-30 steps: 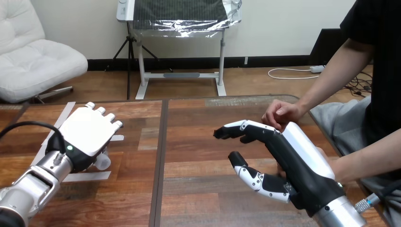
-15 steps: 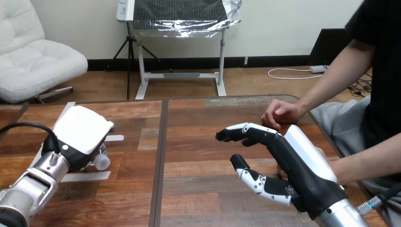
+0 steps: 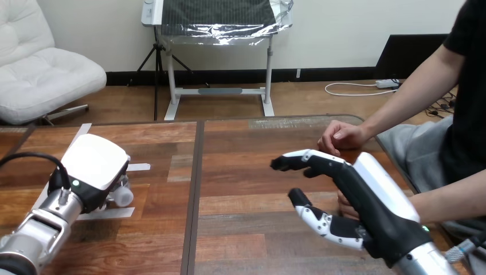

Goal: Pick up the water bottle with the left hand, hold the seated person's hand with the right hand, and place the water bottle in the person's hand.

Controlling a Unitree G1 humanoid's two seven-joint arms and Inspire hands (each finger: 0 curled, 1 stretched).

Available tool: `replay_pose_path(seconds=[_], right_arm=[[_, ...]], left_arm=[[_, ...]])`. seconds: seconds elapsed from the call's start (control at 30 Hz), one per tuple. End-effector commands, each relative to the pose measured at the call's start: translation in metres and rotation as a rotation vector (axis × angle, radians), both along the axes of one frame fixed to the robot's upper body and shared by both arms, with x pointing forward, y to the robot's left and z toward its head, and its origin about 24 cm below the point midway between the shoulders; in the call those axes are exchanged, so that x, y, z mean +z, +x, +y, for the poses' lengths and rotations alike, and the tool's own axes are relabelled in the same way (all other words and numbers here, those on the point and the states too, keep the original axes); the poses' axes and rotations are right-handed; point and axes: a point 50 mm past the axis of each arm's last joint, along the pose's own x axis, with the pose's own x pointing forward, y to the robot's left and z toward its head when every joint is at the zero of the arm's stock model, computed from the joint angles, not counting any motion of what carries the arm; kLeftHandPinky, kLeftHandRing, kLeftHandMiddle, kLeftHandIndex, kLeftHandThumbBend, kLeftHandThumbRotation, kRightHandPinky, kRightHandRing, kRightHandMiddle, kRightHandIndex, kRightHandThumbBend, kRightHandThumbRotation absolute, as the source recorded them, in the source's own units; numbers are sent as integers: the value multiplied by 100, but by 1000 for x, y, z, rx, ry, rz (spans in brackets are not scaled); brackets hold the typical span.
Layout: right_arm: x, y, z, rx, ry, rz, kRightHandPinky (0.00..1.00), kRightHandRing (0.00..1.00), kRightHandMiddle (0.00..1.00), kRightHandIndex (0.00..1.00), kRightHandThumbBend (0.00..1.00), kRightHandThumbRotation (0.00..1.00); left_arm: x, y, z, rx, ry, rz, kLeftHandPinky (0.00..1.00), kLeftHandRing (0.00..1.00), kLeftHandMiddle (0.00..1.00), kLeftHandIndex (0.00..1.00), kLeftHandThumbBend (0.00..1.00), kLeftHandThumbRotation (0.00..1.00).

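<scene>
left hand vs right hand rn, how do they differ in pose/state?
Left hand is back-up, palm down; right hand stands on edge, thumb lowermost. Left hand sits over the water bottle; right hand's fingers are curved, holding nothing. Both have white back shells.

Two robot hands (image 3: pixel 94 166) (image 3: pixel 372 197), two person's hands (image 3: pixel 342 137) (image 3: pixel 343 203), one water bottle (image 3: pixel 122 196), one table (image 3: pixel 240 172)

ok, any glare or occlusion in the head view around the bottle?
Head view: the left hand has a white back shell that reads bright and near featureless, and it hides most of the water bottle; one pale end shows. The table has mild sheen, no hard glare.
</scene>
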Motion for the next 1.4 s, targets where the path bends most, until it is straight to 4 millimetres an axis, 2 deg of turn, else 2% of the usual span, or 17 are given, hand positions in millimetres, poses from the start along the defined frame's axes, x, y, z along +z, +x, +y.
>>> replay_pose_path(seconds=[0.0,0.27,1.0,1.37], right_arm=[[18,1,-2,0,7,-71,76,80,77,73,24,0],[19,0,-4,-7,-8,-64,76,80,77,74,24,0],[20,0,-3,-10,-20,-50,76,80,78,74,23,0],[21,0,-2,-13,-26,-49,76,80,78,74,24,0]], left_arm=[[18,18,-10,-15,-1,-79,40,40,42,46,75,0],[14,18,-11,10,-8,-50,35,37,38,42,70,0],[6,11,-13,22,-75,-41,38,40,42,47,68,0],[4,8,-13,0,-102,-51,40,40,42,46,67,0]])
